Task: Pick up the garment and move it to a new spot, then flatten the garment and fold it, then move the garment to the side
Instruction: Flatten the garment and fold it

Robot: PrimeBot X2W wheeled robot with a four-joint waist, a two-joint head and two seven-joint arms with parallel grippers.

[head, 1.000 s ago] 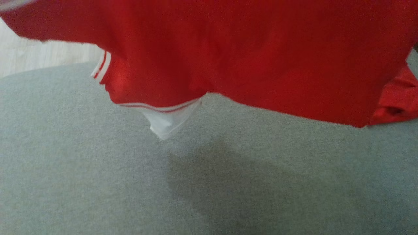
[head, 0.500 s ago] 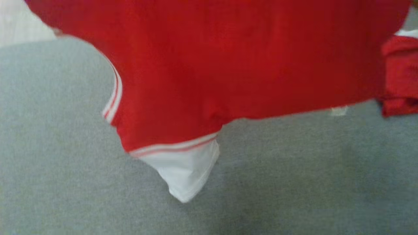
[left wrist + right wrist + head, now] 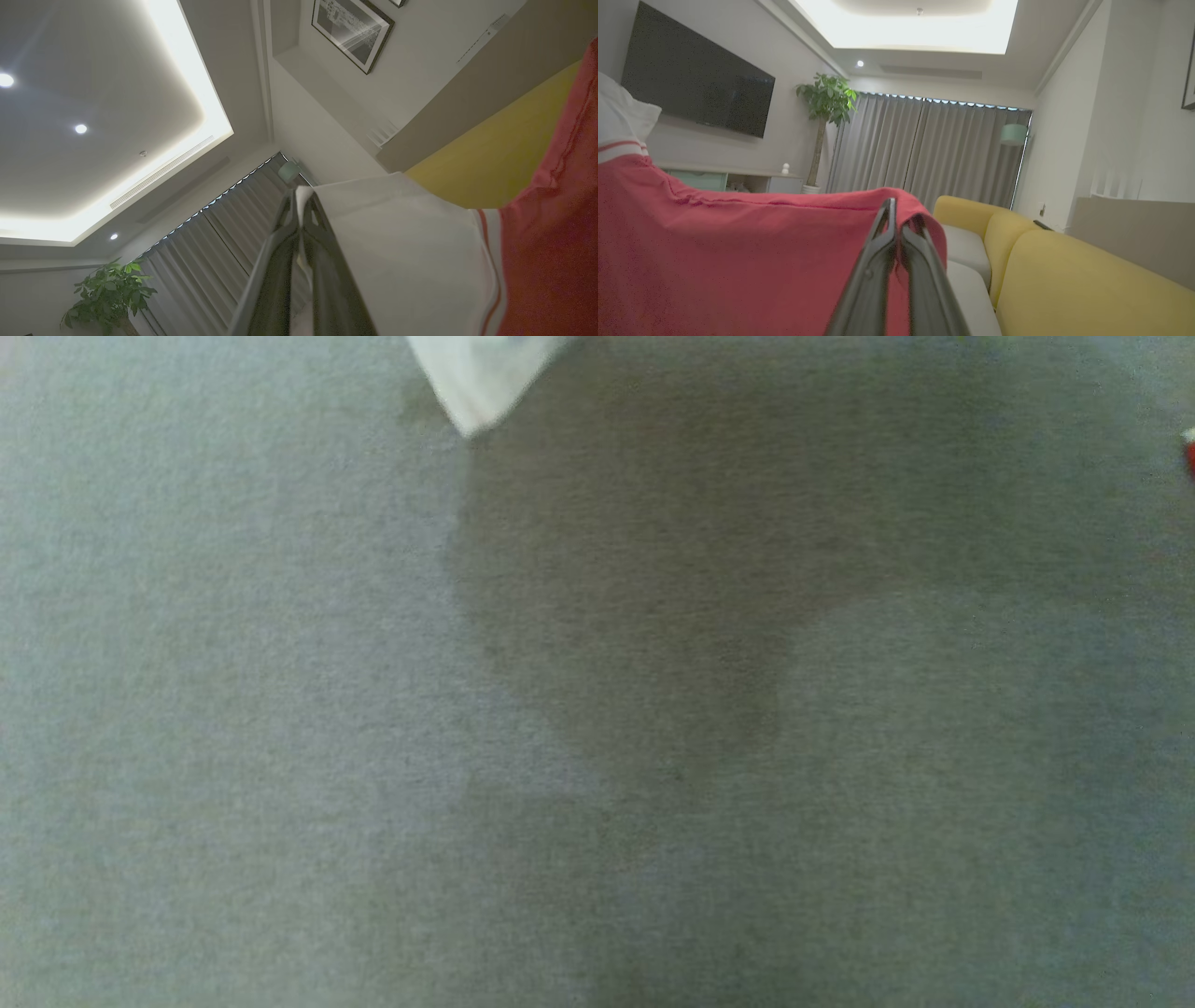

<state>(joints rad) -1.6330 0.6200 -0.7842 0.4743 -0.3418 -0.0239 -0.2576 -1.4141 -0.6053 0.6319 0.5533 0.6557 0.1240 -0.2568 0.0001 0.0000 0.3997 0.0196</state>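
Note:
The garment is a red shirt with white, red-striped sleeve cuffs. In the head view its white cuff tip (image 3: 481,383) hangs at the top edge over the grey surface (image 3: 280,709), and a red scrap (image 3: 1189,455) peeks in at the right edge. My left gripper (image 3: 299,198) points toward the ceiling, shut on the white part of the garment (image 3: 411,252). My right gripper (image 3: 896,210) is shut on the garment's red cloth (image 3: 738,261), which drapes to its left.
A broad shadow (image 3: 653,569) falls on the grey surface below the lifted cloth. A yellow sofa (image 3: 1064,280) lies to the right in the right wrist view, with a wall television (image 3: 696,98), a potted plant (image 3: 826,100) and grey curtains (image 3: 934,149) beyond.
In the head view the red cloth that covered the top half has gone up out of the picture; just the white cuff tip and a red scrap remain at the edges.

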